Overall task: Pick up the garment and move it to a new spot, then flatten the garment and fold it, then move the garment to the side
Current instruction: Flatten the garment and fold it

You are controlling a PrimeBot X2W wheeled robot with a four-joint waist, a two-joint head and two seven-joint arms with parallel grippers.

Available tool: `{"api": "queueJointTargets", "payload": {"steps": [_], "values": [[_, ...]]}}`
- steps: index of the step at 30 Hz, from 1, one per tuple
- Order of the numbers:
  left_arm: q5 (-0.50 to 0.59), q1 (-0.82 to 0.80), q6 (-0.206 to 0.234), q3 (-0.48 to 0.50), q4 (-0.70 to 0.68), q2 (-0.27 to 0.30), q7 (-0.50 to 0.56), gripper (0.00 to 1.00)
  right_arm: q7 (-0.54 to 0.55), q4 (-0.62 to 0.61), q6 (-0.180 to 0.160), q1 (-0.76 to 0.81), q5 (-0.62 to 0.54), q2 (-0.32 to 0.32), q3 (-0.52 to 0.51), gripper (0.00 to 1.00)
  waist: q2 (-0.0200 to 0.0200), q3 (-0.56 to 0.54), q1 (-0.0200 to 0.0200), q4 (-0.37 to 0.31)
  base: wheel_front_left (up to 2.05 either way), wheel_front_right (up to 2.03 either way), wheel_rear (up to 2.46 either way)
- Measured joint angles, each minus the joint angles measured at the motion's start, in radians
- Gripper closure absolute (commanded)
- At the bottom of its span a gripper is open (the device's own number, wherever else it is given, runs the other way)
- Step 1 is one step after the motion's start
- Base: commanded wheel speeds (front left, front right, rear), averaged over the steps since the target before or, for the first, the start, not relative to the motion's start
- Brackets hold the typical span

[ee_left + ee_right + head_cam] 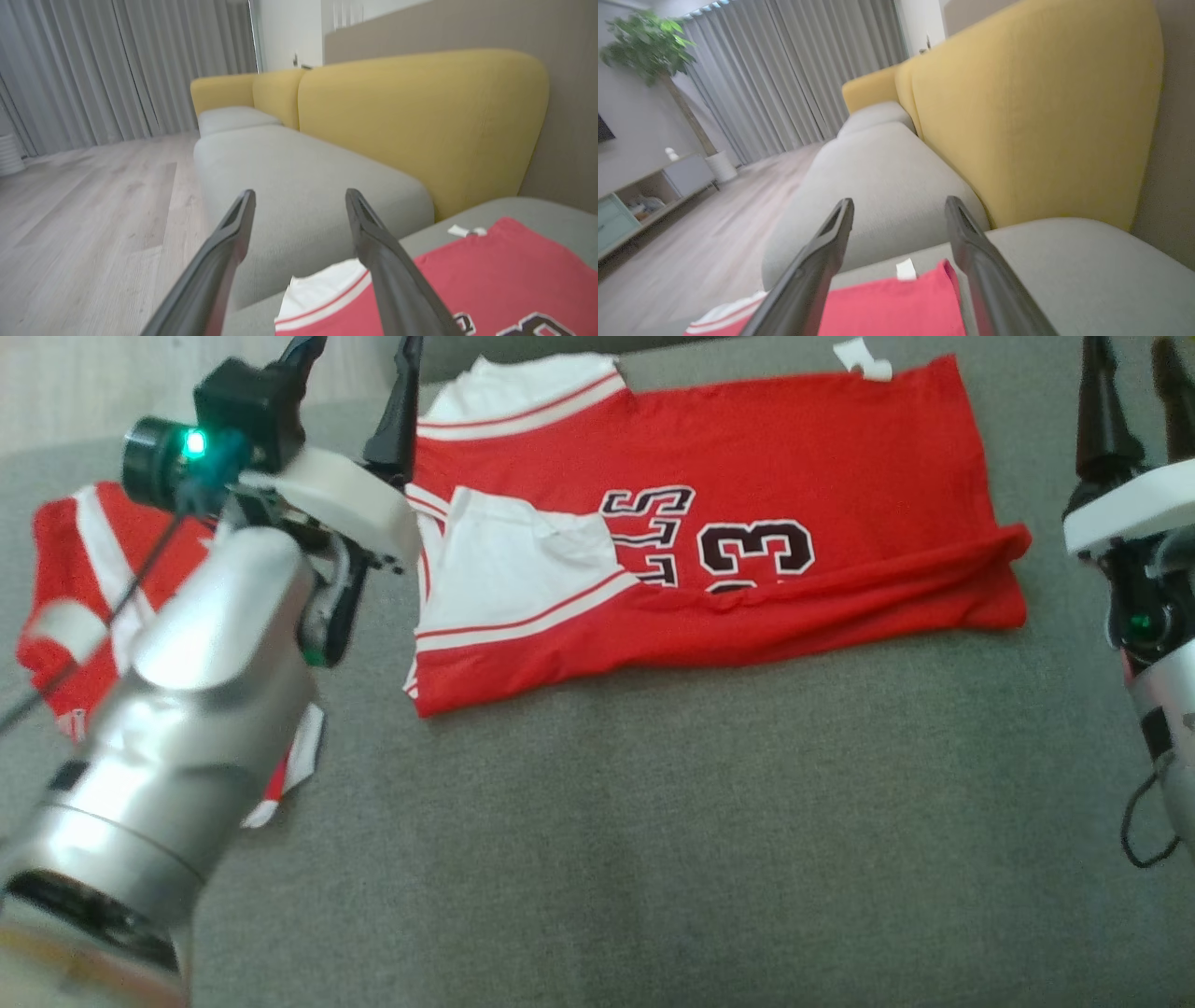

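Observation:
The garment (747,467) is a red jersey with white sleeves and black lettering. It lies folded in a rough rectangle on the grey sofa seat (653,821), a white tag at its far right corner. My left gripper (359,359) hangs above the jersey's far left corner, by the white sleeve. In the left wrist view the gripper (300,193) is open and empty, with the jersey (504,261) below and to its right. My right gripper (1131,364) is off the jersey's right edge. Its wrist view also has it open (899,201), over the jersey's tagged corner (896,308).
A second red and white garment (65,597) lies crumpled at the left, partly under my left forearm. Yellow back cushions (420,121) line the sofa's right side. More grey seats (878,186) run on beyond the jersey, and wood floor (84,210) lies past them.

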Motion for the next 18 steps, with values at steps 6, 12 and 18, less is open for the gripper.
{"api": "queueJointTargets", "payload": {"steps": [6, 12, 18], "values": [[0.03, 0.123, 0.083, 0.089, -0.111, -0.043, -0.078, 0.0, -0.067, -0.157, 0.0, 0.096, -0.137, 0.043, -0.142, 0.0, 0.0, -0.059, -0.0001, 0.015, 0.0, 0.0, 0.0], [0.198, 0.43, 0.165, 0.222, -0.393, -0.083, -0.082, 0.0, -0.068, -0.45, 0.0, 0.418, -0.425, 0.232, -0.384, 0.0, 0.0, -0.118, -0.0002, 0.036, 0.0, 0.0, 0.0], [0.262, 0.667, 0.162, 0.264, -0.421, -0.121, -0.082, 0.0, -0.068, -0.565, 0.0, 0.689, -0.57, 0.326, -0.436, 0.0, 0.0, -0.158, -0.0003, 0.053, 0.0, 0.0, 0.0]]}}
